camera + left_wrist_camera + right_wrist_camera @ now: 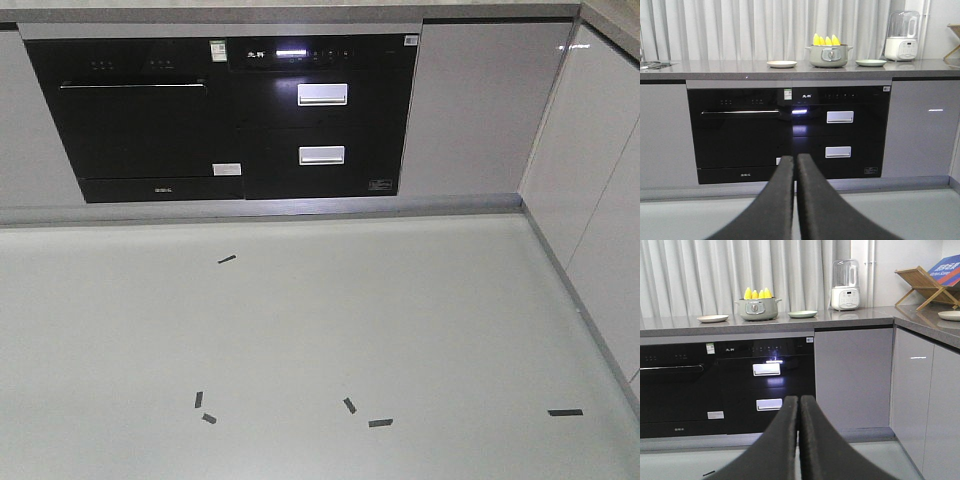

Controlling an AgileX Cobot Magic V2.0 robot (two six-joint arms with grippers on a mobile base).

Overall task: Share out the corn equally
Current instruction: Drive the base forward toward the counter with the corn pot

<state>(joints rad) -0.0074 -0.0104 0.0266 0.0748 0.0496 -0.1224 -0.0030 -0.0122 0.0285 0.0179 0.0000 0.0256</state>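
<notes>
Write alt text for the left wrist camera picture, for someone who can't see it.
A pot holding upright corn cobs sits on a grey counter between a cream plate and a pale green plate. Below are black built-in appliances; the shut left claw fills the bottom centre.

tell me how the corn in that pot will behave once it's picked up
The corn stands straight above the pot rim, so it is probably stiff. Its round, tapered shape suggests it could roll on a shallow plate. The cobs look packed together, so lifting one may nudge its neighbours.
</notes>
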